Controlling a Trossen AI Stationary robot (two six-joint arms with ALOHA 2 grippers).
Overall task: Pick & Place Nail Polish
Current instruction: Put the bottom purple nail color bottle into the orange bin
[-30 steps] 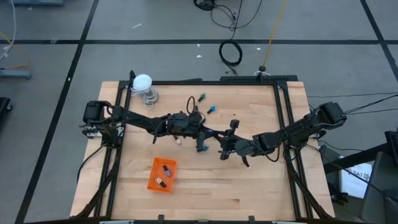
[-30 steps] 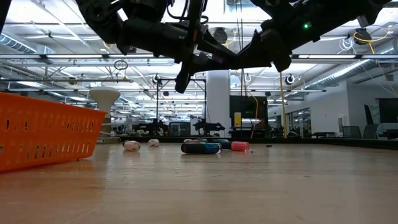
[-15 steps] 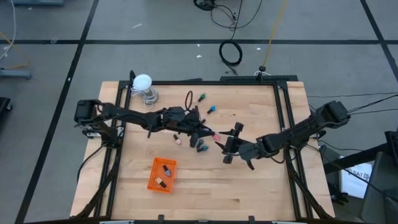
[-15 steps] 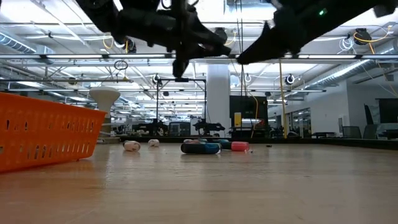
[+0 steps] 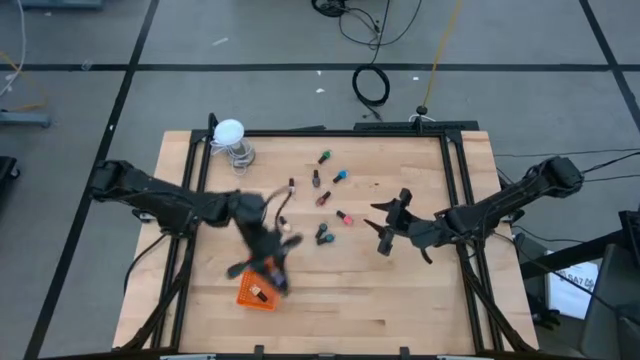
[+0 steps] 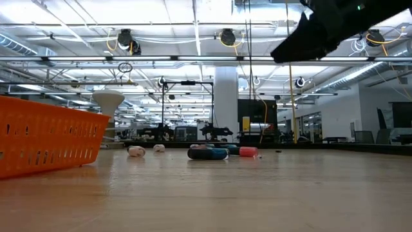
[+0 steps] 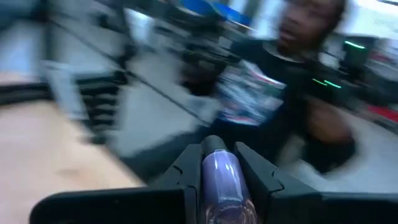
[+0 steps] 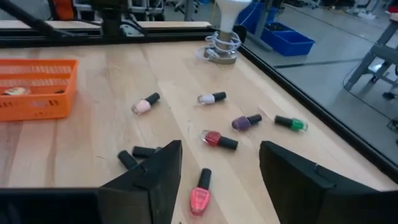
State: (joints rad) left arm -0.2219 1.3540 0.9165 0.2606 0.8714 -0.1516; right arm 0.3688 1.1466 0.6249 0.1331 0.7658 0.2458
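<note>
Compared with the earlier high view, the left arm has swung away from the bottle cluster to the orange tray, and the right arm has drawn back from the cluster.

High view: the left gripper hangs blurred over the tray's upper edge. The right gripper waits well to the right of the tray, beyond the loose bottles, which lie scattered between the tray and the white ball. Small items already lie inside the tray.

Low view: the tray wall fills the left side. Several bottles lie on their sides farther back on the table. Only part of one dark arm shows, at top right.

Left wrist view: the left fingers are closed narrowly on a purple nail polish bottle, glossy and rounded. A person stands blurred in the background.

Right wrist view: the right fingers stand wide and hold nothing. Ahead lie a pink bottle, a red one, a purple one, a green one and two pale ones, all with dark caps, all on their sides.

Procedure, as judged: settle the left gripper squarely over the tray's interior, lower until the bottle is just above the floor, then release. Letting go while moving would likely throw the bottle past the tray wall.
</note>
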